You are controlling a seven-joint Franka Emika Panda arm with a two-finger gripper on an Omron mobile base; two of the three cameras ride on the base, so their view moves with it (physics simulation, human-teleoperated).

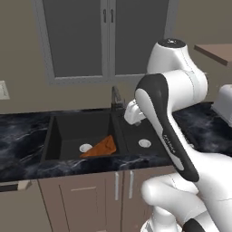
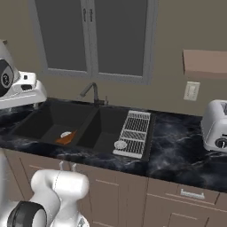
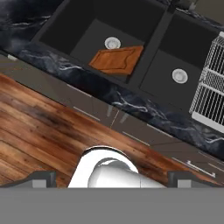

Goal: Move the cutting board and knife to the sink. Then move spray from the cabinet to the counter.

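The reddish-brown cutting board [image 1: 102, 147] [image 2: 66, 138] [image 3: 117, 60] lies tilted in the left basin of the black sink [image 1: 68, 127] [image 2: 53, 117] [image 3: 78, 26], next to the round drain. My gripper [image 3: 113, 179] is open with nothing between its fingers. It hangs high in front of the counter [image 1: 22, 136] [image 2: 177, 146] [image 3: 131, 103] and looks down on the sink and floor. The knife and the spray are out of view. The lower edge of the brown cabinet [image 1: 215, 52] [image 2: 206, 62] shows at the upper right.
A white wire rack [image 2: 133, 133] [image 3: 212, 96] rests on the right basin's edge. The dark faucet [image 1: 116, 97] [image 2: 91, 91] stands behind the sink. A toaster [image 1: 224, 104] [image 2: 215, 126] sits on the counter at the right. Grey glass-fronted doors [image 1: 106, 41] hang above. Wooden floor [image 3: 39, 131] lies below.
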